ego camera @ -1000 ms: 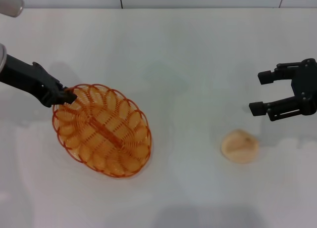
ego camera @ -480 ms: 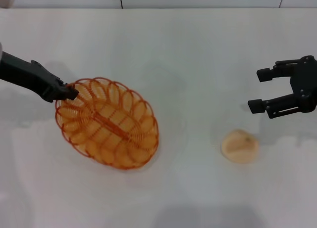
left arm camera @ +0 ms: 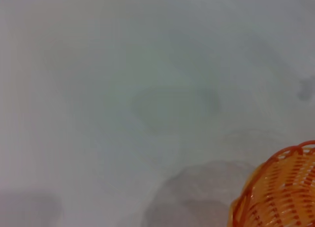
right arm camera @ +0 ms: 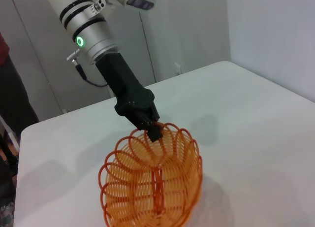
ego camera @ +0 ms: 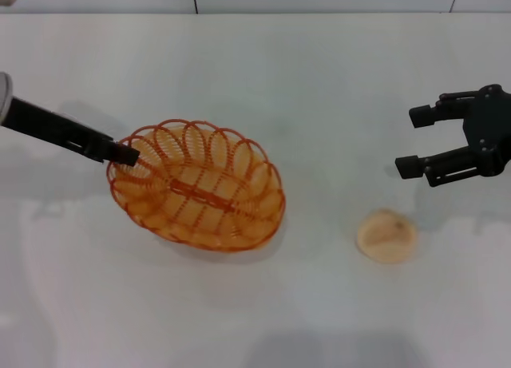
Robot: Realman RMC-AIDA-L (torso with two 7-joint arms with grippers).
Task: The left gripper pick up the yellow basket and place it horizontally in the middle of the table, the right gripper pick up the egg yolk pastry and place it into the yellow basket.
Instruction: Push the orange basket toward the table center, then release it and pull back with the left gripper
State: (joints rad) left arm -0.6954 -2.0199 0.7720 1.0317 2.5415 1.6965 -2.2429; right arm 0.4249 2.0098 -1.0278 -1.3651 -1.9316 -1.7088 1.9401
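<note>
The yellow basket (ego camera: 198,184) is an oval orange-yellow wire basket, left of the middle of the white table (ego camera: 319,89), lying nearly horizontal. My left gripper (ego camera: 128,154) is shut on its left rim and holds it. The basket also shows in the right wrist view (right arm camera: 153,185) with the left gripper (right arm camera: 151,130) on its far rim, and its edge shows in the left wrist view (left arm camera: 280,190). The egg yolk pastry (ego camera: 386,235) is a small round beige bun on the table at the right. My right gripper (ego camera: 427,142) is open and empty, hovering behind and to the right of the pastry.
A wall edge (ego camera: 239,1) runs along the table's far side. Bare tabletop lies between the basket and the pastry. A person's dark clothing (right arm camera: 12,99) shows beyond the table in the right wrist view.
My left gripper has carried the basket to the right and up, turning it from slanted toward horizontal. My right gripper has barely moved. The pastry has stayed put.
</note>
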